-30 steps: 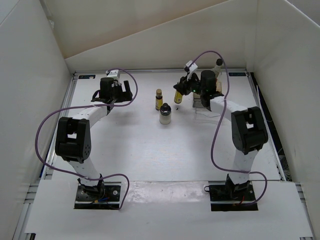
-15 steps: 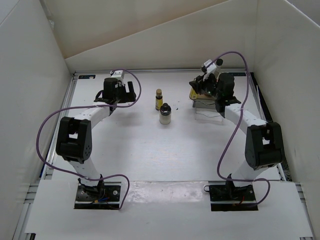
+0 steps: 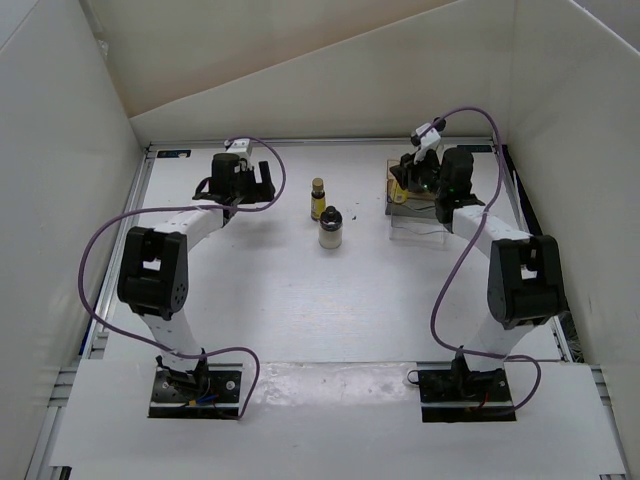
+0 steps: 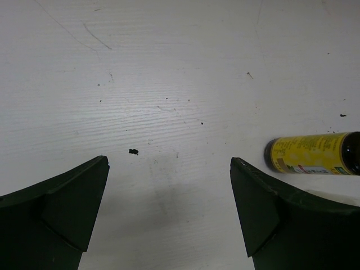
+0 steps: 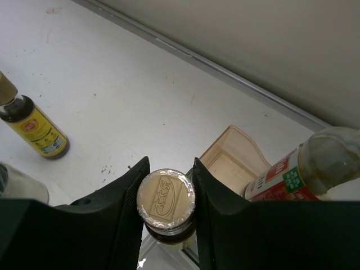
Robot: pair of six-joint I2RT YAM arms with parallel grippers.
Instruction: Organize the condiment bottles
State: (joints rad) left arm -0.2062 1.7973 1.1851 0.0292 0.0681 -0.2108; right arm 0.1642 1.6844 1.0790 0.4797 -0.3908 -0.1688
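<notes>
My right gripper (image 3: 404, 180) (image 5: 169, 166) is shut on a tiny yellow bottle, its tan cap (image 5: 166, 198) between the fingers, held over the near end of the clear brownish tray (image 5: 232, 153) (image 3: 418, 222). The taller clear bottle with the red label (image 5: 295, 171) leans in the tray just to the right. The second tiny yellow bottle (image 3: 318, 199) (image 5: 35, 127) (image 4: 312, 153) and the squat whitish bottle (image 3: 330, 231) stand mid-table. My left gripper (image 3: 242, 183) (image 4: 169, 208) is open and empty, left of that yellow bottle.
White walls close the table at the back and both sides; a metal rail (image 5: 225, 70) runs along the back edge just behind the tray. Purple cables loop off both arms.
My right gripper has carried the tiny yellow bottle right from beside the other bottles to the tray. My left gripper has shifted slightly right and toward the back.
</notes>
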